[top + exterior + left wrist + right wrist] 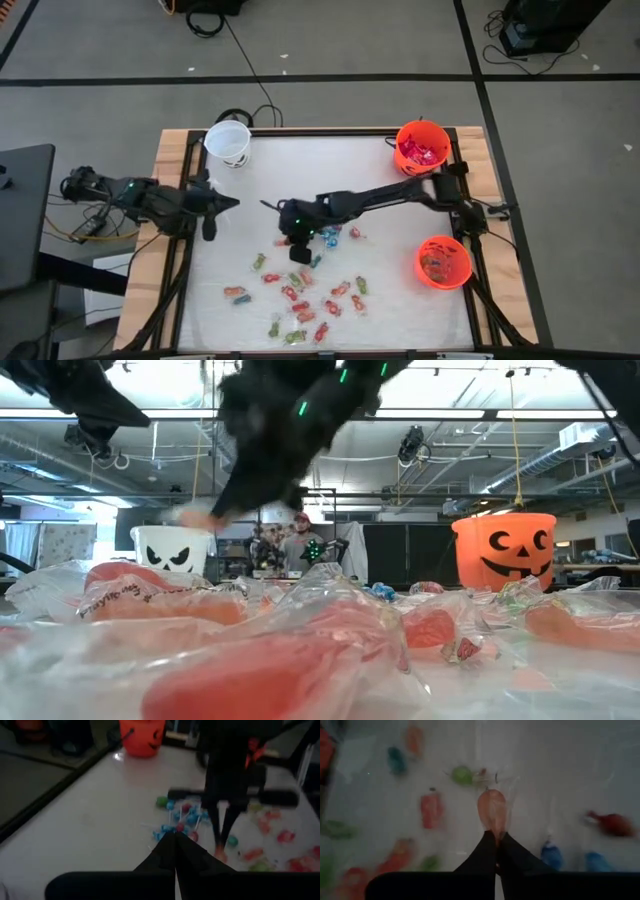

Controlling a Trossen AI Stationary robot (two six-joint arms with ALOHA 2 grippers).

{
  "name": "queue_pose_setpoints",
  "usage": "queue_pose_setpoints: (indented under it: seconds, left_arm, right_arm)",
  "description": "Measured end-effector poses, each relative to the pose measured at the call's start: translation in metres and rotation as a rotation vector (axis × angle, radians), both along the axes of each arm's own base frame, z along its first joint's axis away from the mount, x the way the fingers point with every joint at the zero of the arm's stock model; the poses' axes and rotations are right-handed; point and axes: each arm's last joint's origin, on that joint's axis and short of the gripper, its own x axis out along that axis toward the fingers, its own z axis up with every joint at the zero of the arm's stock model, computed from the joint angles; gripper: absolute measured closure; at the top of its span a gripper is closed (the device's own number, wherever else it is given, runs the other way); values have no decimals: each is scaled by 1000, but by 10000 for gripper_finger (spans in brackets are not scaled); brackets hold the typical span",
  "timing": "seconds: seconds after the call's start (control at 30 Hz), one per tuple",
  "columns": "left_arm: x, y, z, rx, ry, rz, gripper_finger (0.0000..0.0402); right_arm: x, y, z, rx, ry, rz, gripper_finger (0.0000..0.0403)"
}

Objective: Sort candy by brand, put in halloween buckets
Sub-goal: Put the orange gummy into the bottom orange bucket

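Many small wrapped candy pieces (300, 300) lie scattered on the white table's near middle: red, orange, green and pink, with a few blue ones (330, 236). My right gripper (496, 838) reaches in from the right to the heap's far edge (298, 250) and is shut on an orange piece (492, 811). My left gripper (234, 203) hangs shut and empty over the table's left side. A white bucket (228, 142) stands at the far left. One orange bucket (421, 148) stands at the far right, holding red packets. Another orange bucket (443, 262) stands at the right edge. My right gripper pinches the near end of the orange candy (493, 827) between its two fingertips. The rest of the piece and its clear wrapper stick out past the tips. The fingers slant down from the table's right. In the low view the piece (196, 517) hangs clear of the table.
Bare white table lies between the heap and the white bucket. A wooden frame (170, 200) borders the table. In the low view a person stands in the room behind the table (297, 545).
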Motion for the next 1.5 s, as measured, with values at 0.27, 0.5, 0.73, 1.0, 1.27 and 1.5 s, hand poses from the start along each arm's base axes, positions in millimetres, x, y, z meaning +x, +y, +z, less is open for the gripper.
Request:
queue_pose_setpoints:
  seconds: [0.27, 0.5, 0.73, 1.0, 1.27, 1.5]
  left_arm:
    - [5, -2, -18, 42, -67, -23, 398]
    - [18, -9, -45, 7, -136, -126, 396]
    - [23, -11, -50, 9, -227, -144, 395]
    - [21, -11, -46, 86, -252, -187, 394]
    - [15, -9, -28, 148, -320, -199, 394]
    - [13, -8, -32, 153, -287, -205, 394]
  right_arm:
    - [-66, 34, 73, -82, 189, -1, 396]
    - [-132, 64, 117, -122, 336, -87, 397]
    - [-211, 80, 142, -155, 529, -310, 398]
    - [-289, 97, 135, -99, 638, -501, 398]
    - [-329, 109, 82, -45, 752, -611, 398]
    - [-335, 116, 50, 61, 737, -711, 386]
